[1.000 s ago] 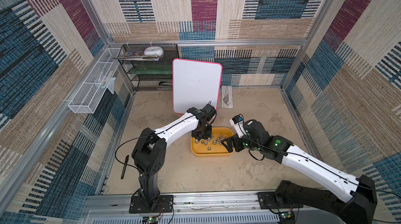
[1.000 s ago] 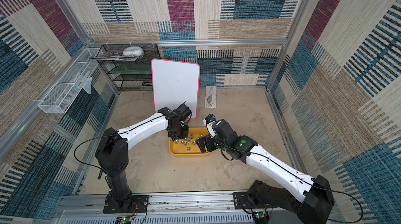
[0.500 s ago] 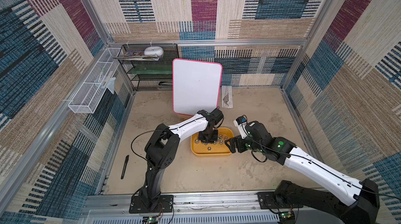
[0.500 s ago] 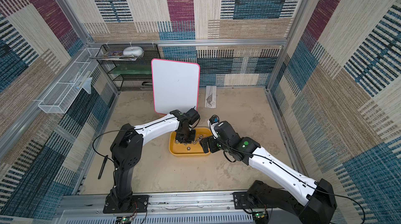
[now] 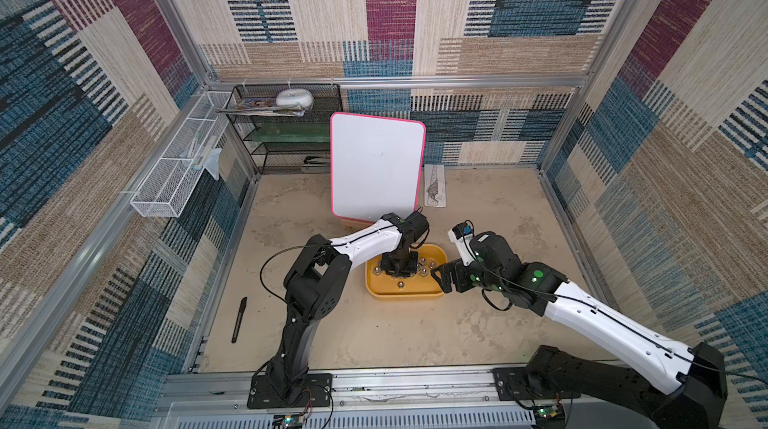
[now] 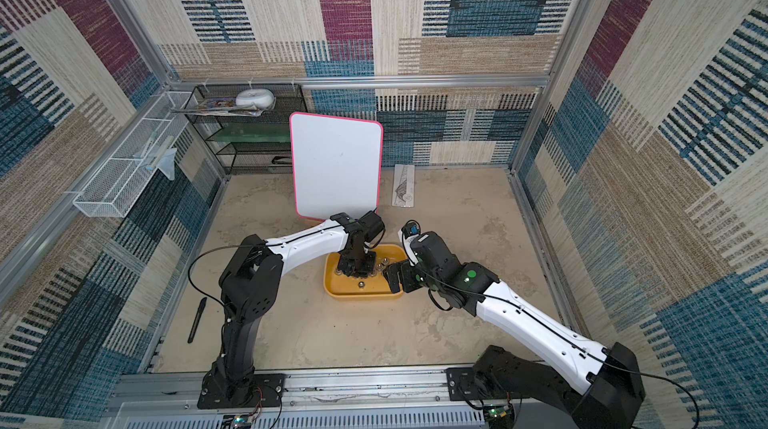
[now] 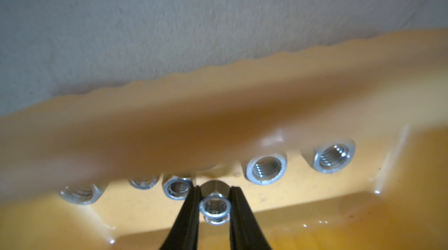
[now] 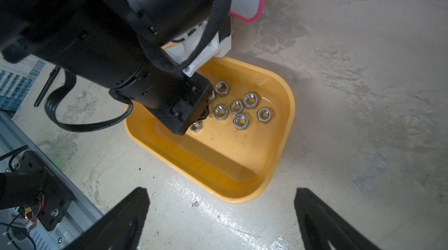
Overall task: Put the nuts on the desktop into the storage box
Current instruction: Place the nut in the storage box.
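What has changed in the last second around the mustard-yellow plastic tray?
The left gripper, still shut on a small silver metal nut, moved from the left end of the mustard-yellow plastic tray to its middle, and its arm's elbow swung rightward. Nothing was let go. The right gripper stayed open at the tray's right end, and the tray did not move.

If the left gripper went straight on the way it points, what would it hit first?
Likely the storage box floor: the left gripper points down into it, its held nut leading. Depth unclear.
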Tool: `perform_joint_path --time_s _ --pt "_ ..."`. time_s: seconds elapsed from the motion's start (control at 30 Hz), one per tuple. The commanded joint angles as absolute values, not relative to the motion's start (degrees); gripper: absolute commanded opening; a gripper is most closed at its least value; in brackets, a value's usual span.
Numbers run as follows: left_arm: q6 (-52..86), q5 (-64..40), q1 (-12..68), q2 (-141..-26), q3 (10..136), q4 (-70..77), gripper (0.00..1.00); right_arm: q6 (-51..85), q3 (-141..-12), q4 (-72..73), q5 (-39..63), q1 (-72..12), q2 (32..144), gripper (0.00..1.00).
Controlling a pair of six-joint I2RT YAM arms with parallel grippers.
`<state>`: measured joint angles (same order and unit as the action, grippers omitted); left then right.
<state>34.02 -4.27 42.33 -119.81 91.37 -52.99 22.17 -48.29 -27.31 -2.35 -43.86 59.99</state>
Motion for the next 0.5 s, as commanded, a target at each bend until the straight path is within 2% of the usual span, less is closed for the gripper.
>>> perform_joint_path --time_s 0.0,0.13,0.47 --pt "33.70 -4.35 42.29 -119.53 91.49 -53.24 0.30 21.98 -48.60 -27.07 -2.22 -43.77 60.29 0.99" --pt "33.66 -4.57 42.28 -118.79 91.49 -53.18 0.45 21.86 -48.76 -26.94 -2.03 -43.77 60.64 0.99" --pt "33.42 -2.34 41.83 -112.27 94.53 -55.83 0.49 21.79 -48.96 -26.22 -3.79 -43.68 60.64 0.99"
